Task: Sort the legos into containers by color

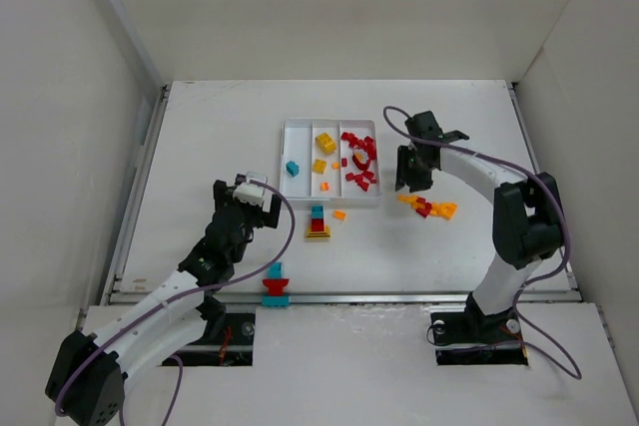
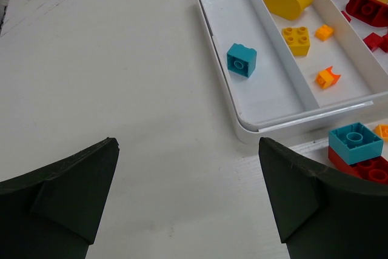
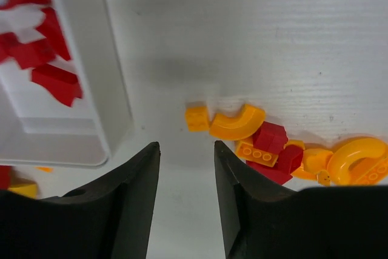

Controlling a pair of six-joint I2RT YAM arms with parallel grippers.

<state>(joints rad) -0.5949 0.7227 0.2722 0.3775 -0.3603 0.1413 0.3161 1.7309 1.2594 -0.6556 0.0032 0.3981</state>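
Note:
The white tray (image 1: 285, 162) has three long compartments: a teal lego (image 1: 292, 168) in the left one, yellow and orange legos (image 1: 325, 144) in the middle one, several red legos (image 1: 361, 157) in the right one. A loose pile of orange and red legos (image 1: 429, 208) lies right of the tray. My right gripper (image 1: 411, 182) hovers over that pile's left end, open and holding nothing (image 3: 186, 145); a small orange brick (image 3: 197, 117) sits just beyond its tips. My left gripper (image 1: 260, 197) stands wide open (image 2: 188, 144) over bare table, left of the tray's near corner (image 2: 248, 127).
A teal, red and yellow clump (image 1: 318, 223) stands just in front of the tray, with a small orange piece (image 1: 339, 214) beside it. A red and teal clump (image 1: 276, 286) sits at the table's near edge. White walls enclose the table on three sides.

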